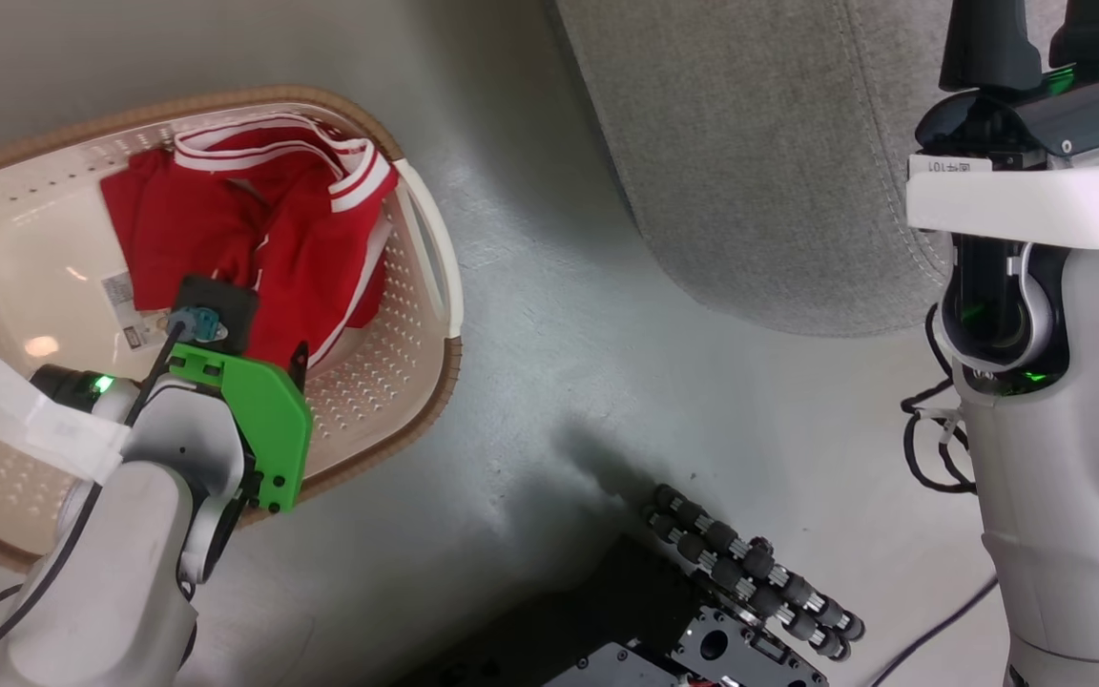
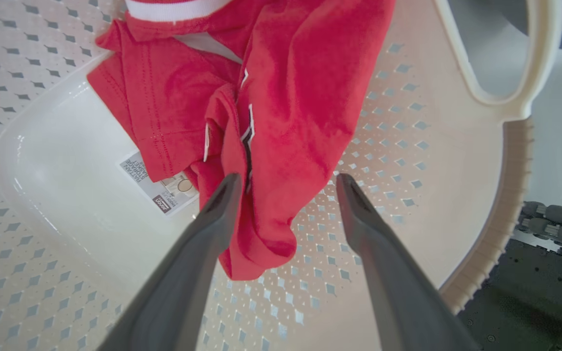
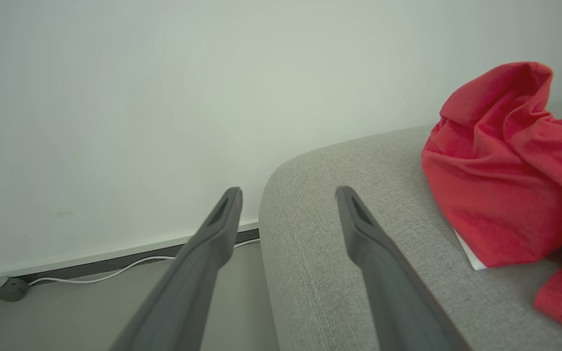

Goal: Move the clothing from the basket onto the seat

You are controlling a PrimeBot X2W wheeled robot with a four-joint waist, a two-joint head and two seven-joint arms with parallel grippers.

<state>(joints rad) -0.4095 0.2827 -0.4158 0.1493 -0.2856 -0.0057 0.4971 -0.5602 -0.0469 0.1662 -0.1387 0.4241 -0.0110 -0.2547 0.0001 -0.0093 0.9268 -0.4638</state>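
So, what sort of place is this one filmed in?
Probably a living room or a home-style test room: a grey sofa, a laundry basket of red clothing on the floor, and a plain wall with a cable along its base.

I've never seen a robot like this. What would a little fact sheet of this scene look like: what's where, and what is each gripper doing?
Basket: cream, perforated, on the floor near the seat
Clothing in basket: red with white stripes, heaped to one side
Label sticker: on the basket floor, partly under the fabric
Seat: grey fabric sofa
Clothing on seat: a red piece already lying there
Left gripper: open, pointing down into the basket at the red fabric
Right gripper: open, empty, near the seat's edge
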